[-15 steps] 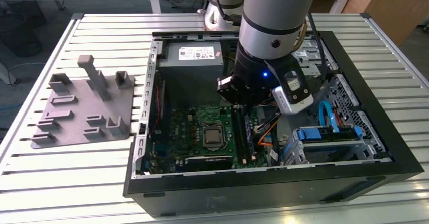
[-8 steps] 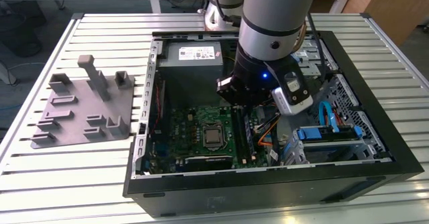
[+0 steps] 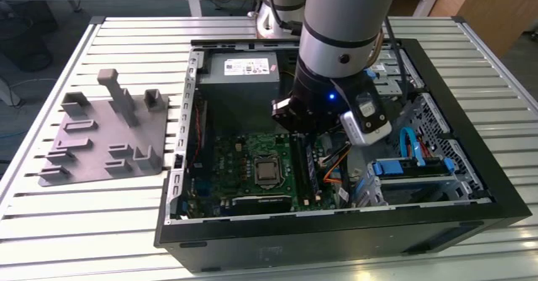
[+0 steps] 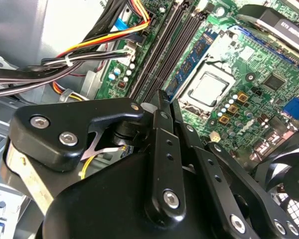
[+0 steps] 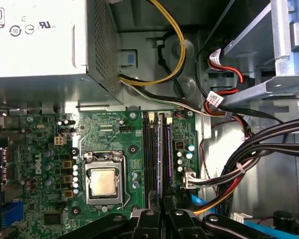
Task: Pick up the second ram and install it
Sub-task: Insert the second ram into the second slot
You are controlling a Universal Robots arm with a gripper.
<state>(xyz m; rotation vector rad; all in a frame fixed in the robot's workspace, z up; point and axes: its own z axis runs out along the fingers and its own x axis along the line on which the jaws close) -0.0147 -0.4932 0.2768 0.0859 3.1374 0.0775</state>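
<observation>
The exterior view looks steeply down from well back, taking in the whole computer case (image 3: pixel 336 234) on the table (image 3: pixel 50 230). Both wrist views sit close above the motherboard (image 5: pixel 109 129) (image 4: pixel 249 99), first straight down, second slanting past the gripper (image 4: pixel 161 95); all three share the processor socket (image 3: pixel 266 171) (image 5: pixel 104 181) (image 4: pixel 208 88).

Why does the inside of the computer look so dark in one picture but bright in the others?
In the exterior view the motherboard sits in shade inside the case, and a blue light glows on the arm; in the first wrist view the power supply glares almost white; in the second wrist view the processor lid shines while the gripper looks black.
</observation>
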